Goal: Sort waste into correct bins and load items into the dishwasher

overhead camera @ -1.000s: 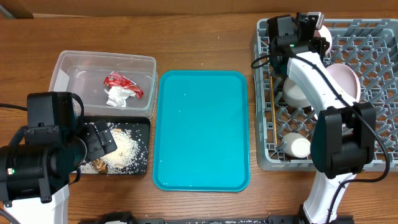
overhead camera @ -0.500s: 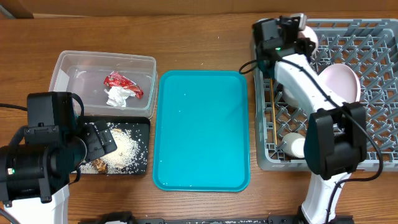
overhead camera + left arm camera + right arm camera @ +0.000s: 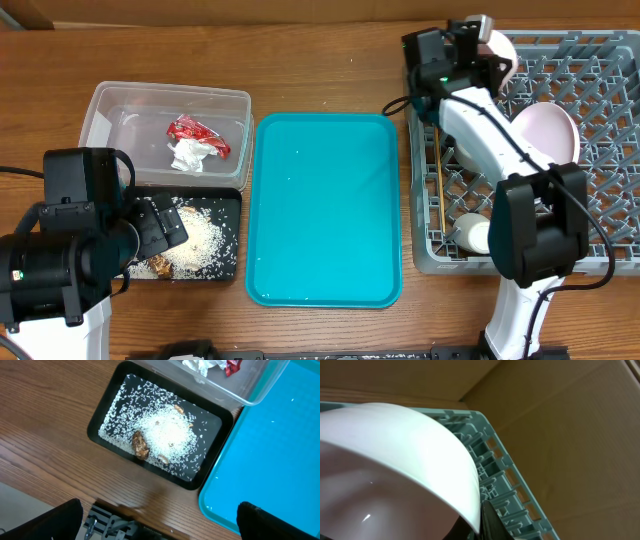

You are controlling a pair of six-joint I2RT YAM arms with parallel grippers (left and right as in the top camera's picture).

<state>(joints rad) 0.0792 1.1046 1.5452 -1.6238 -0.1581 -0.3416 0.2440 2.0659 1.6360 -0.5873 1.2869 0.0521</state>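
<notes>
My right gripper (image 3: 478,42) is shut on the rim of a small white bowl (image 3: 500,45) over the far left corner of the grey dish rack (image 3: 600,60). In the right wrist view the bowl (image 3: 395,460) fills the left, with my fingers (image 3: 479,527) pinching its edge above the rack (image 3: 495,460). The large white plate (image 3: 548,130), another bowl (image 3: 478,235) and the chopsticks (image 3: 438,190) sit in the rack. The red wrapper (image 3: 195,132) and tissue (image 3: 187,158) lie in the clear tub (image 3: 100,100). Rice scraps (image 3: 167,435) lie in the black tray (image 3: 100,420). My left gripper (image 3: 160,530) is open and empty above the black tray.
A large teal tray (image 3: 320,210) lies between the bins and the rack. A brown cardboard wall stands behind the rack (image 3: 570,420). The left arm's body (image 3: 70,250) covers the table's front left.
My right gripper has moved left and towards the back with the white bowl, to the rack's far left corner. The left arm has not moved.
</notes>
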